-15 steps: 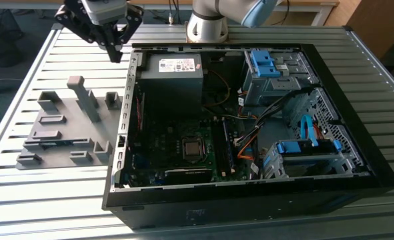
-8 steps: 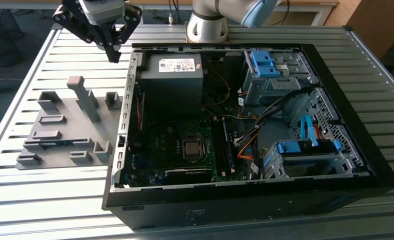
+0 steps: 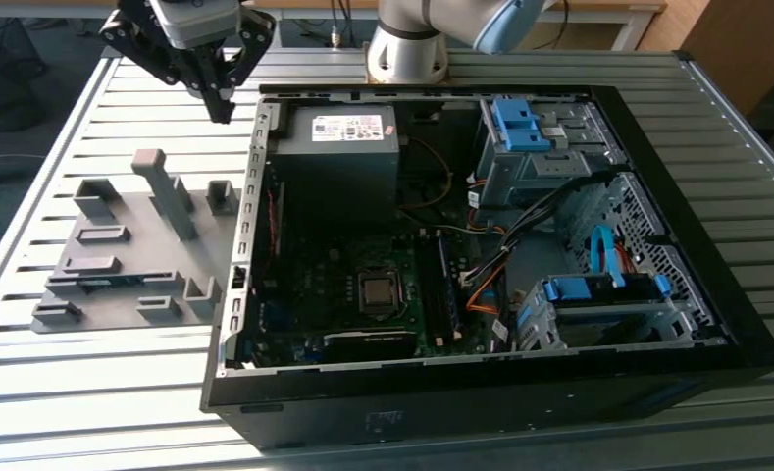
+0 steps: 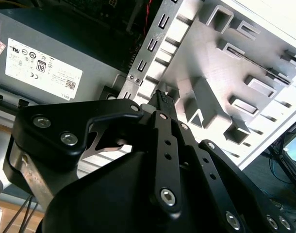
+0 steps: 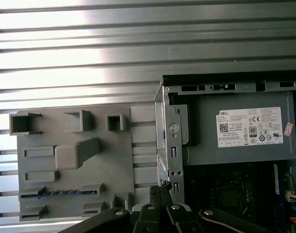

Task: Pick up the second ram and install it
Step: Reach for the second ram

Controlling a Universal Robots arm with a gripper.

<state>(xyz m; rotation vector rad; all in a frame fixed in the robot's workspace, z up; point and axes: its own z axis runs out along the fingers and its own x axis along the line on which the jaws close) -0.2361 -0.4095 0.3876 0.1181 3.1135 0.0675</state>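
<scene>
End effector (image 3: 223, 108), fingers closed together on nothing, hangs above the desk (image 3: 85, 392) beside the far corner of the computer case (image 3: 531, 412); second ram (image 3: 99, 282) lies well apart, slotted near the front edge of the grey holder tray (image 3: 131, 211), long axis running left-right in the exterior view.

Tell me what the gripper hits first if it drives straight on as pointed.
Likely the rim of the computer case's side wall, next to the grey holder tray; depth is unclear, so the gripper might just miss onto the table.
</scene>
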